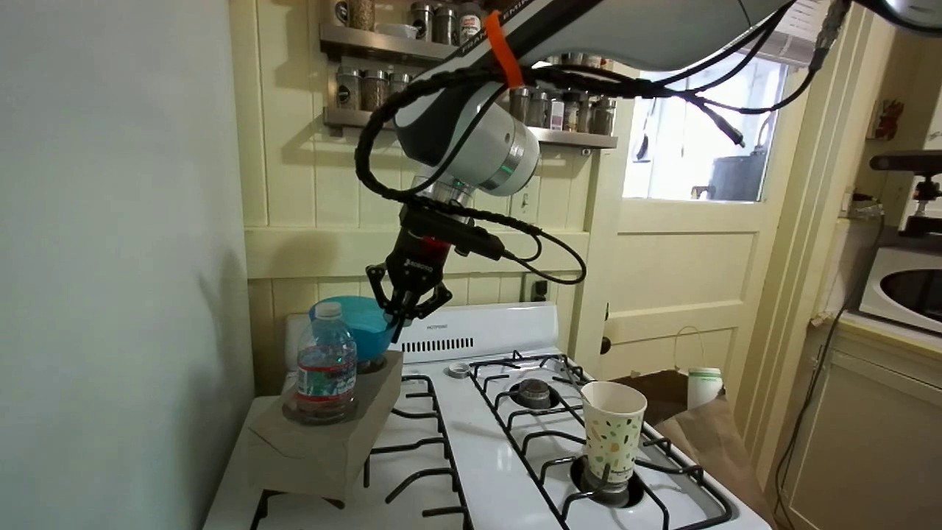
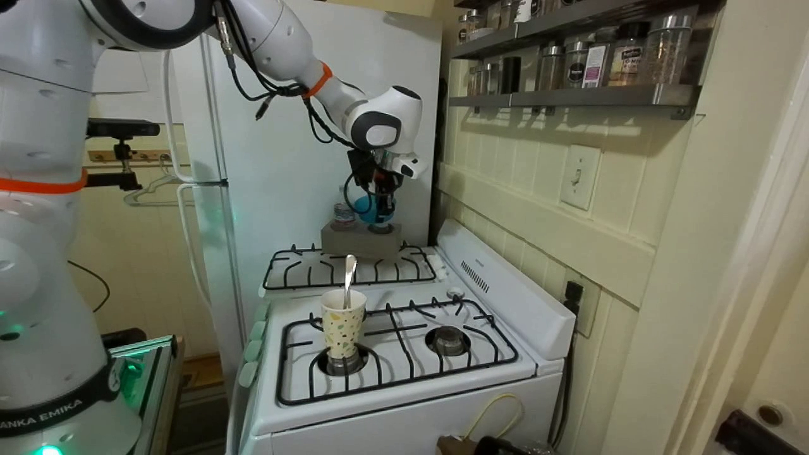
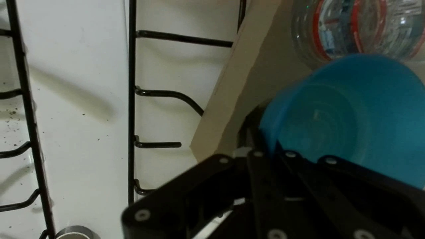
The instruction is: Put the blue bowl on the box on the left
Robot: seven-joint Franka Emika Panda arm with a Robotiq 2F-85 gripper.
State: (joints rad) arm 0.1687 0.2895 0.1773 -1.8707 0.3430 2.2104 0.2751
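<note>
The blue bowl [image 1: 352,324] is over the back part of the beige-grey cardboard box [image 1: 374,416], beside a clear bottle. It also shows in an exterior view [image 2: 363,205] above the box [image 2: 357,242]. My gripper [image 1: 398,324] is shut on the bowl's rim, one finger inside and one outside. In the wrist view the fingertips [image 3: 270,146] pinch the rim of the bowl [image 3: 348,113], and I see into its inside. A dark round item [image 1: 372,364] lies on the box under the bowl. I cannot tell whether the bowl touches it.
The clear water bottle [image 1: 326,379] with a red-edged label stands on the box, close to the bowl. A patterned paper cup [image 2: 342,325] holding a spoon [image 2: 349,278] stands on a burner. Black grates [image 2: 398,341] cover the stove. The wall [image 1: 132,294] is beside the box.
</note>
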